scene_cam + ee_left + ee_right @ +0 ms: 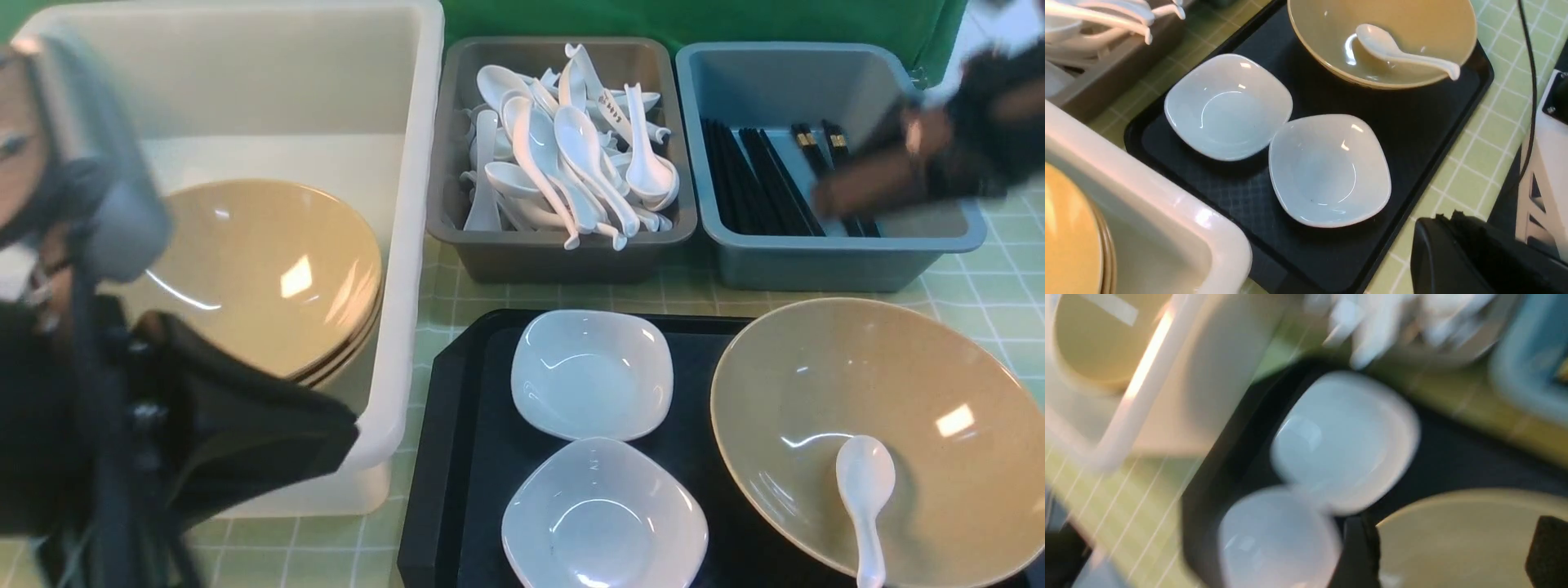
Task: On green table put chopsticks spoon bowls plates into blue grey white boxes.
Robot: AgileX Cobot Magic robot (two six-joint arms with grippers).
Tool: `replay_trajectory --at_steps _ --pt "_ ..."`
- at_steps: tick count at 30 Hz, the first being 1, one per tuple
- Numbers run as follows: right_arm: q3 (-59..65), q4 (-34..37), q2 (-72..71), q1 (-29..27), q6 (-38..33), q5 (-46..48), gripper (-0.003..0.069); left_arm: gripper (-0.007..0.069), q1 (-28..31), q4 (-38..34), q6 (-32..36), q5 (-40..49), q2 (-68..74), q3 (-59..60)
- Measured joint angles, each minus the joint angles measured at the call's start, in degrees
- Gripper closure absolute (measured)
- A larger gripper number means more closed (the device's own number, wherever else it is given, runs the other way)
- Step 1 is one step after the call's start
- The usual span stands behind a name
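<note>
Glossy tan bowl point(816, 384); matt plastic grey box point(555, 260); shiny white spoon point(865, 478).

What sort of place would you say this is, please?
Probably a robot workbench set up for sorting tableware, perhaps a lab or demonstration. Robot arms reach in from both sides, the grey box is full of white spoons, and the blue box holds chopsticks.

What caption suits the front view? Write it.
White spoon resting in a tan bowl, beside two white dishes on a black tray.
</note>
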Motion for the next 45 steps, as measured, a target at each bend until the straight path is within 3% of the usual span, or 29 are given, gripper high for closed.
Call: replay_trajectory --at_steps 4,7,13,14,15,17,20,28,37,40,43,44,45 --pt "13.23 -0.03 -8.85 7.33 2.3 0.99 0.0141 0.0626 0.0 -2.74 0.42 -4.09 -5.44 4.21" --pt "15.89 -2.2 -10.2 9.68 3.74 3.13 0.0141 0.0626 0.0 -4.91 0.53 -6.45 -7.94 7.7" --pt "16.21 -21.15 -9.56 14.01 21.42 3.8 0.014 0.0626 -0.34 -6.94 0.64 -8.39 -9.5 11.42" --pt "16.27 -27.57 -8.88 15.81 27.72 4.72 0.014 0.0626 -0.73 -7.22 0.8 -8.87 -9.5 11.54" --pt "16.27 -29.01 -8.5 16.29 29.52 4.93 0.014 0.0626 -0.86 -7.33 0.85 -9.01 -9.5 11.54" --pt "16.27 -32.39 -6.69 18.45 39.66 4.36 0.014 0.0626 -1.74 -7.7 1.89 -9.68 -9.6 11.54" --pt "16.27 -29.43 -4.6 18.94 45.33 1.71 0.014 0.0626 -2.23 -8.5 2.35 -9.77 -9.7 11.6" --pt "16.27 -30.39 2.58 19.06 50.62 -2.12 0.014 0.0626 -2.5 -9.84 3.33 -9.76 -9.84 11.6" --pt "16.22 -31.44 7.25 19.06 50.45 -2.89 0.0155 0.0626 -2.5 -9.89 3.24 -8.12 -9.84 11.6" --pt "16.22 -31.44 7.67 19.06 49.59 -2.9 0.0216 0.0626 -2.5 -9.89 3.18 -8.12 -9.84 11.6" --pt "16.22 -31.24 7.67 19.06 48.49 -2.73 0.0344 0.0626 -2.5 -9.89 3.18 -8.12 -9.84 11.6" --pt "16.22 -31.24 7.67 19.06 48.32 -2.74 0.0355 0.0626 -2.5 -9.89 3.18 -8.12 -9.84 11.6" --pt "16.22 -31.24 7.67 19.06 47.46 -2.62 0.0457 0.0626 -2.5 -9.89 3.18 -8.12 -9.84 11.6"
